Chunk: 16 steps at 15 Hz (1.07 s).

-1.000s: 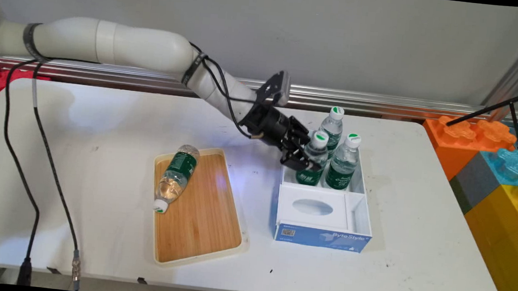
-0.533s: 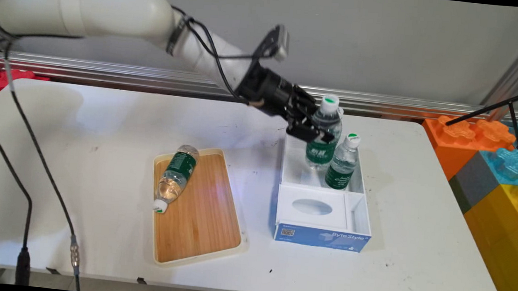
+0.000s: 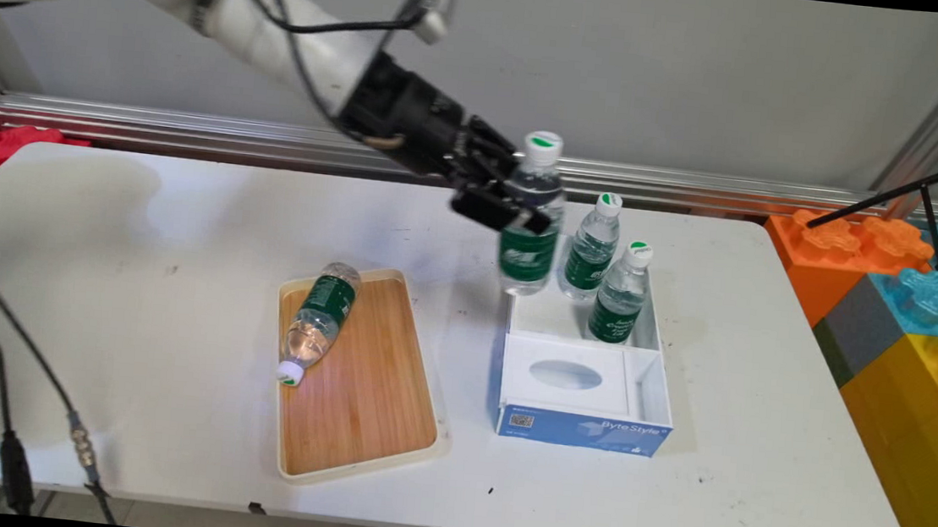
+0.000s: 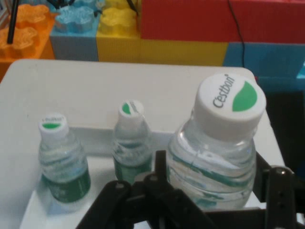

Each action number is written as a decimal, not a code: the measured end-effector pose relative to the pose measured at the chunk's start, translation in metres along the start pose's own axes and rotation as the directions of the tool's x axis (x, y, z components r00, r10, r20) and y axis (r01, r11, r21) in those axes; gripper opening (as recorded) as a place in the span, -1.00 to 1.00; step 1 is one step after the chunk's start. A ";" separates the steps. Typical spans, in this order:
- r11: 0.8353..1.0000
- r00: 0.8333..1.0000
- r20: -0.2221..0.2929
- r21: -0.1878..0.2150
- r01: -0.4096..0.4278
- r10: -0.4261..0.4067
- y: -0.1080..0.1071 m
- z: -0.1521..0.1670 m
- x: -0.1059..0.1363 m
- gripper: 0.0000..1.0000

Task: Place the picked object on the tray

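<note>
I've got the pincer clenched on a bottle, gripping it at the shoulder just under the white cap, and the bottle hangs upright, its long axis vertical, base in the air above the far left corner of the box. From the hand view the pincer has the bottle squeezed between its black fingers, cap with the green leaf mark right in front of my lens. The arm reaches in from the upper left, so the bottle sits at the right-hand tip of the pincer, on the side toward the box. Two more bottles stand upright in the box's far compartment: one just right of the held bottle, the other a little nearer and further right. In the hand view I see them beyond the held one, the first and the second, both standing apart from it. The box's near part is a white insert with an oval hole. Well to the left lies a tray with a wooden floor, and on it a fourth bottle lies on its side, cap toward the near edge, long axis running near to far. All of it sits on the white bench.
</note>
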 end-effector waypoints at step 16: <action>0.990 0.989 0.115 -0.118 -0.077 0.091 0.064 -0.007 -0.124 -1.00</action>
